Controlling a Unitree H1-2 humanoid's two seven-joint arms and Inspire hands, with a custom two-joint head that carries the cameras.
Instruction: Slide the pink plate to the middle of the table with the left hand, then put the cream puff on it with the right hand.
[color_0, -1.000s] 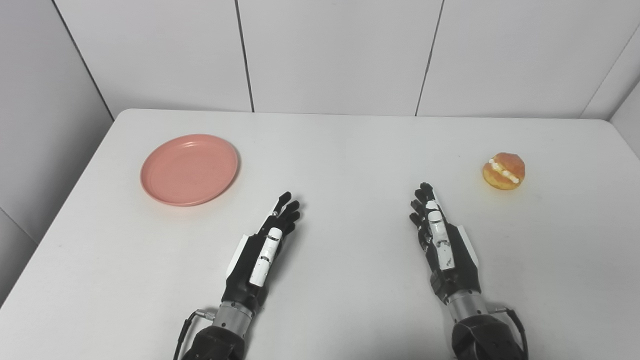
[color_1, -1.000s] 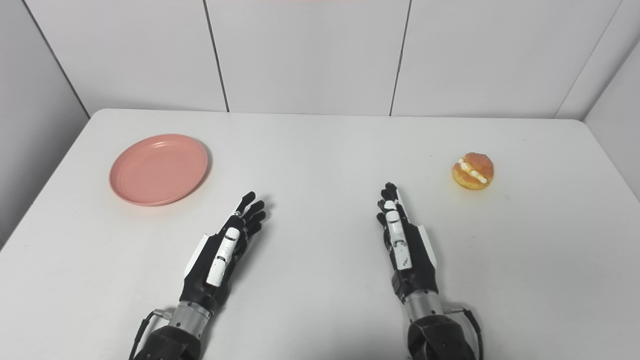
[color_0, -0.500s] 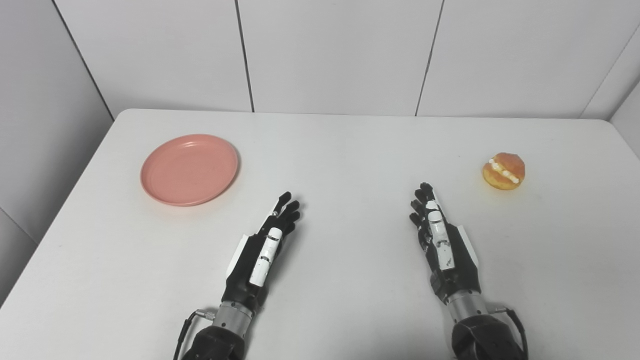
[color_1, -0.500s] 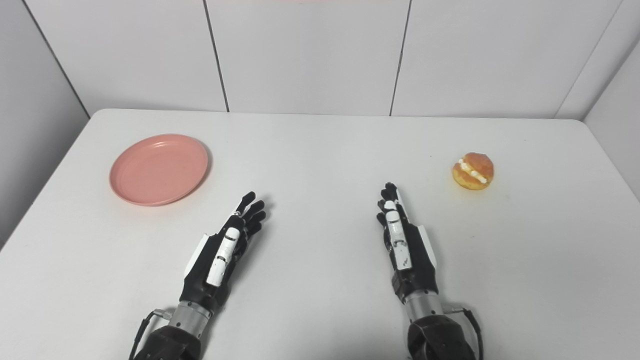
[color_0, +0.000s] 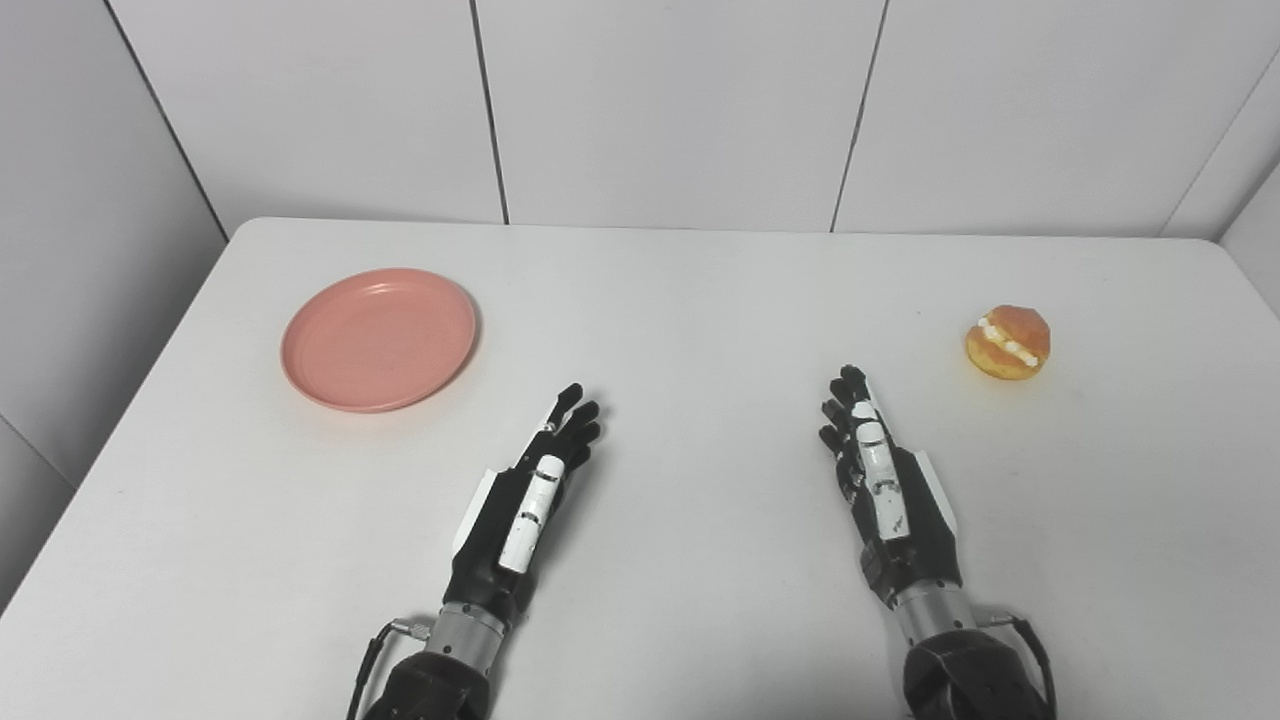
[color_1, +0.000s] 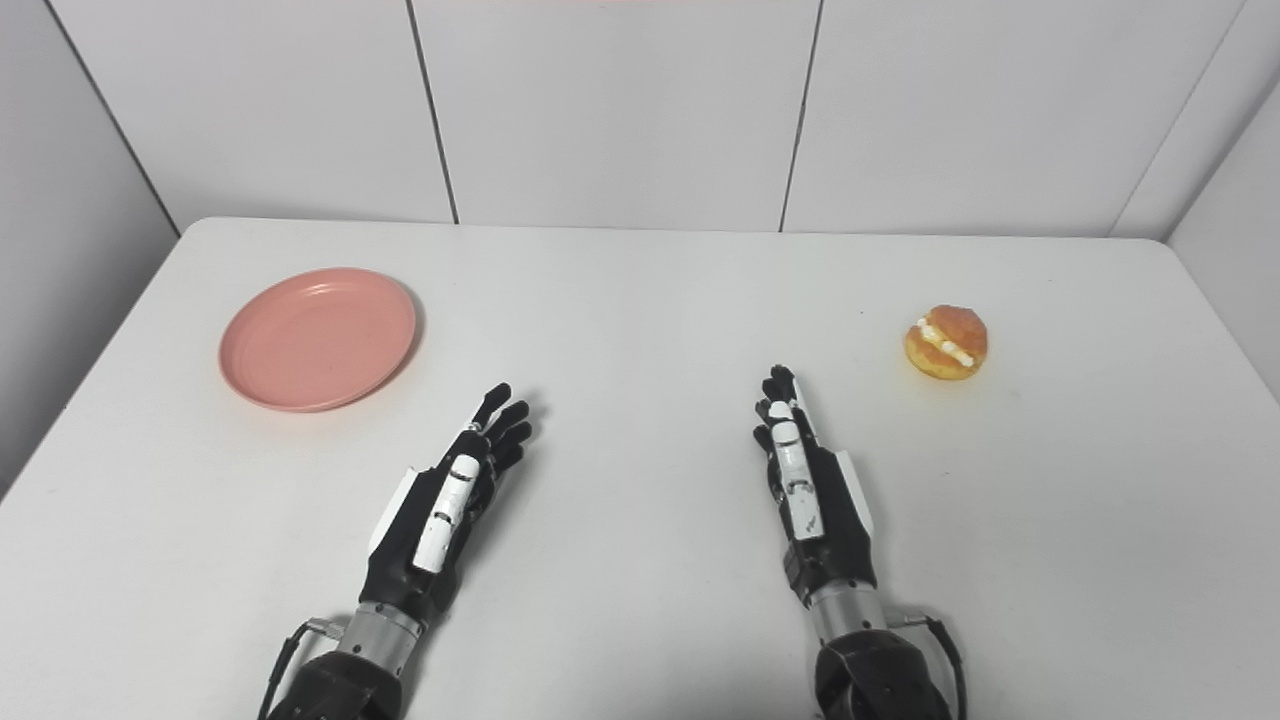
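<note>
A pink plate (color_0: 378, 338) lies flat and empty at the far left of the white table (color_0: 690, 300). A cream puff (color_0: 1008, 341), golden with a white cream band, sits at the far right. My left hand (color_0: 525, 500) rests near the table's front, right of and below the plate, fingers stretched out and holding nothing. My right hand (color_0: 885, 485) rests near the front too, left of and below the cream puff, fingers straight and empty. Neither hand touches plate or puff.
White panelled walls (color_0: 660, 110) stand close behind the table and along both sides. The table's left edge (color_0: 130, 400) runs near the plate. The right edge lies just beyond the cream puff.
</note>
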